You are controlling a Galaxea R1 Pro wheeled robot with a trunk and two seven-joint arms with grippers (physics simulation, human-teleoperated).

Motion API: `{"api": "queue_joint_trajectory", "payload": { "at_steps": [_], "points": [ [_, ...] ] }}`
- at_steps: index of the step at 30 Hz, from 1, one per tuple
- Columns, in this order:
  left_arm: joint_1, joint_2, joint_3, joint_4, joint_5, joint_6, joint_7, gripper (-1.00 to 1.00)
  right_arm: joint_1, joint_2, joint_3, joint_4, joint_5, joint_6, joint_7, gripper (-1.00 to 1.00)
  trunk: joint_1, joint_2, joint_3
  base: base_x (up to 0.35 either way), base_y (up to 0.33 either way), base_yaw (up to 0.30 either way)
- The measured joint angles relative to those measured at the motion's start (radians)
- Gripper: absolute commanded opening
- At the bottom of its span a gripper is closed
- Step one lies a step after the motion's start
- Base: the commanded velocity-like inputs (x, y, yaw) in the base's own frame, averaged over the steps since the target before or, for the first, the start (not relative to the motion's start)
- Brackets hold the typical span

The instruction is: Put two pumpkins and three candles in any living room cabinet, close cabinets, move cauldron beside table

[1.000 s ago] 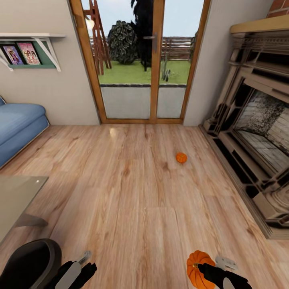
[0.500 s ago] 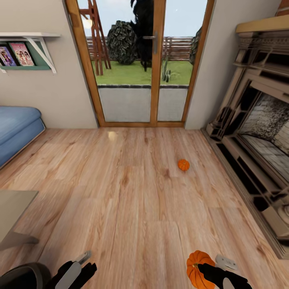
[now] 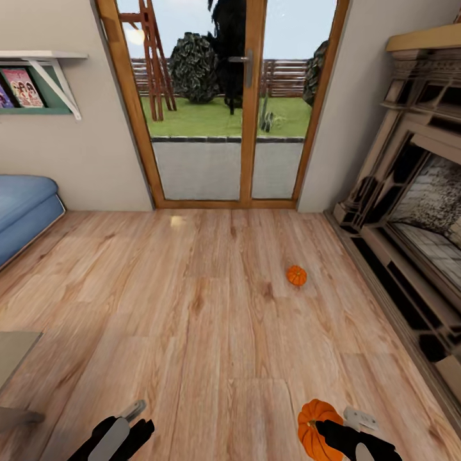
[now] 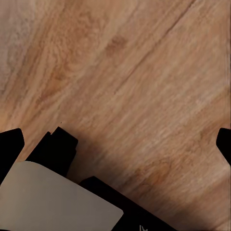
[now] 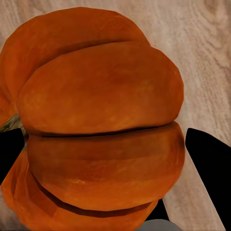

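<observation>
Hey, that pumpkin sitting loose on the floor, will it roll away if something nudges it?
Likely yes: the loose pumpkin is round, on smooth wooden floor. Its ribs may slow rolling. It probably holds its shape when gripped.

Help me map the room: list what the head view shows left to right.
Blue sofa → wooden-framed glass doors → small orange pumpkin on the floor → ornate stone fireplace.
</observation>
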Motion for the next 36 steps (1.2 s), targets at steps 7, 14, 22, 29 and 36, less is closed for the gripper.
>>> {"api": "queue_joint_trajectory", "payload": {
  "at_steps": [7, 14, 22, 29, 36],
  "points": [
    [0.0, 0.0, 0.0, 0.0, 0.0, 0.0, 0.0, 1.0, 0.0, 0.0, 0.0, 0.0, 0.0, 0.0, 0.0, -1.0, 0.0, 0.0, 0.0, 0.33, 0.0, 0.0],
    [0.0, 0.0, 0.0, 0.0, 0.0, 0.0, 0.0, 1.0, 0.0, 0.0, -0.001, 0.0, 0.0, 0.0, 0.0, -1.0, 0.0, 0.0, 0.0, 0.33, 0.0, 0.0],
    [0.0, 0.001, -0.001, 0.0, 0.001, 0.0, 0.0, 1.0, 0.0, 0.0, 0.002, -0.001, 0.0, -0.002, 0.001, -1.0, 0.0, 0.0, 0.001, 0.33, 0.034, 0.0],
    [0.0, 0.001, -0.001, 0.0, 0.0, 0.0, 0.0, 1.0, 0.0, 0.0, 0.002, -0.001, 0.0, -0.002, 0.002, -1.0, 0.0, 0.0, 0.011, 0.33, 0.095, 0.0],
    [0.0, 0.001, -0.001, 0.0, 0.0, 0.0, 0.0, 1.0, 0.0, 0.0, 0.002, -0.001, 0.0, -0.002, 0.002, -1.0, 0.0, 0.0, 0.022, 0.33, 0.097, 0.0]
  ]
}}
